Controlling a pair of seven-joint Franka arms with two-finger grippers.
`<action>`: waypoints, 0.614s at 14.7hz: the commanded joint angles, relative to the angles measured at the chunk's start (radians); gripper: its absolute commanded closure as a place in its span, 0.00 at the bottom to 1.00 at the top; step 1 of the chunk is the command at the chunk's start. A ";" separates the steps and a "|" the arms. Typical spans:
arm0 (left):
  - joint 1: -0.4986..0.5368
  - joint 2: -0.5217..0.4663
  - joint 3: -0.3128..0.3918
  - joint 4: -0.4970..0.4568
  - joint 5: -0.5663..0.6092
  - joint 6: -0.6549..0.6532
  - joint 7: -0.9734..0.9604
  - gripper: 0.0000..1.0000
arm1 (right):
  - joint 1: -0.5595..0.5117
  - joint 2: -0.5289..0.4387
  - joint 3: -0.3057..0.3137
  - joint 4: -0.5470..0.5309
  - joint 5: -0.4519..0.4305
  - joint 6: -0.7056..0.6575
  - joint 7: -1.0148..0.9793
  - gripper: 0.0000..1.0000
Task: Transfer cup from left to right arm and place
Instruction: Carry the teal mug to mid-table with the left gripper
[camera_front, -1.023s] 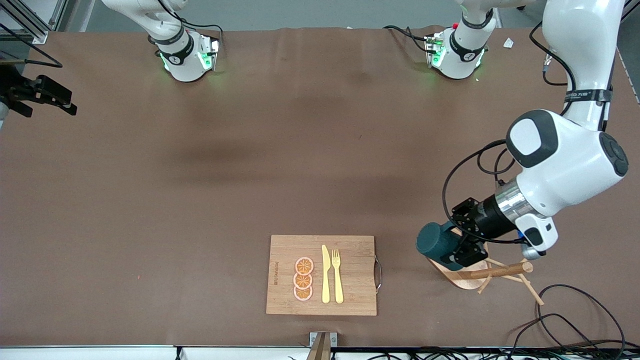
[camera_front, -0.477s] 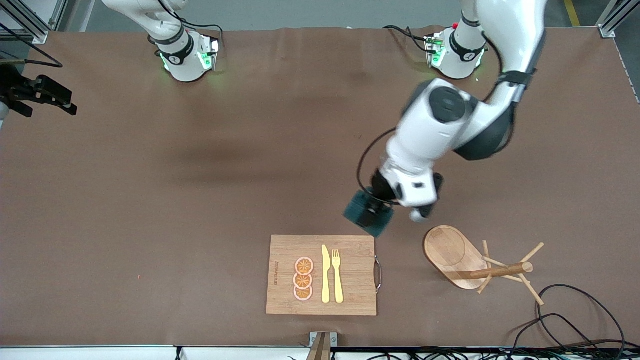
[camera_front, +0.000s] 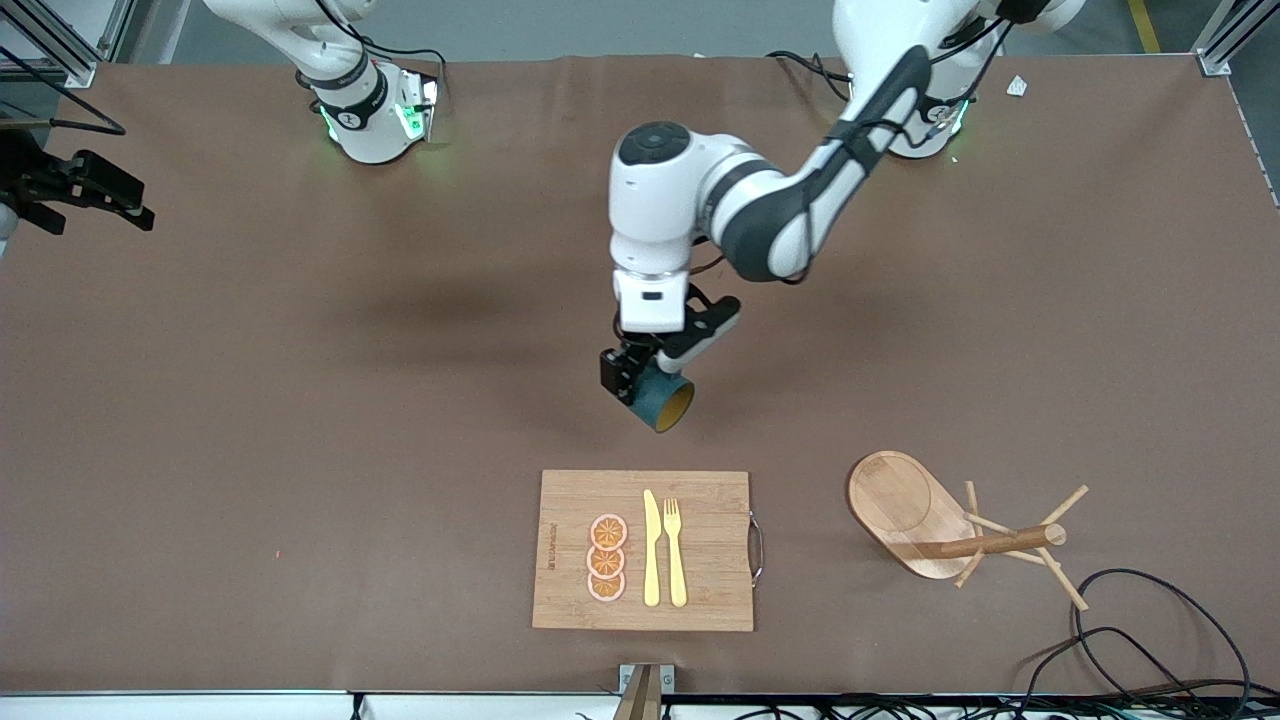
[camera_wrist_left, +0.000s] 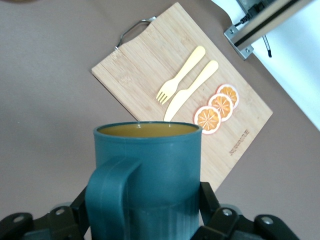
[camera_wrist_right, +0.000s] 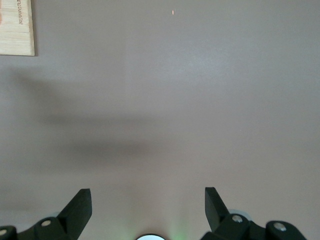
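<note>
The cup (camera_front: 660, 402) is dark teal and ribbed, with a mustard-yellow inside. My left gripper (camera_front: 640, 383) is shut on it and holds it tilted in the air over the bare table middle, just past the cutting board's edge. In the left wrist view the cup (camera_wrist_left: 150, 170) fills the foreground with its handle toward the camera, and the gripper (camera_wrist_left: 145, 202) has black fingers (camera_wrist_left: 207, 197) pressed on both sides. My right gripper (camera_front: 125, 200) waits at the right arm's end of the table. In the right wrist view it (camera_wrist_right: 147, 192) is open and empty over bare table.
A wooden cutting board (camera_front: 710, 510) with a yellow knife (camera_front: 651, 550), a fork (camera_front: 675, 550) and three orange slices (camera_front: 606, 558) lies near the front edge. A wooden mug stand (camera_front: 900, 500) with pegs sits toward the left arm's end. Black cables (camera_front: 1150, 620) trail by it.
My left arm has swung the cup from over the wooden stand to over the table's middle, and the cup's mouth now faces the front camera. The right gripper has not moved.
</note>
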 joint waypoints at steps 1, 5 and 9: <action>-0.056 0.056 0.013 0.023 0.174 -0.019 -0.137 0.23 | -0.009 -0.007 0.007 -0.006 0.005 0.002 -0.010 0.00; -0.149 0.108 0.012 0.021 0.432 -0.163 -0.305 0.23 | -0.009 -0.007 0.008 -0.006 0.005 0.000 -0.010 0.00; -0.249 0.140 0.013 -0.028 0.626 -0.326 -0.339 0.23 | -0.011 -0.007 0.008 -0.005 0.005 0.000 -0.009 0.00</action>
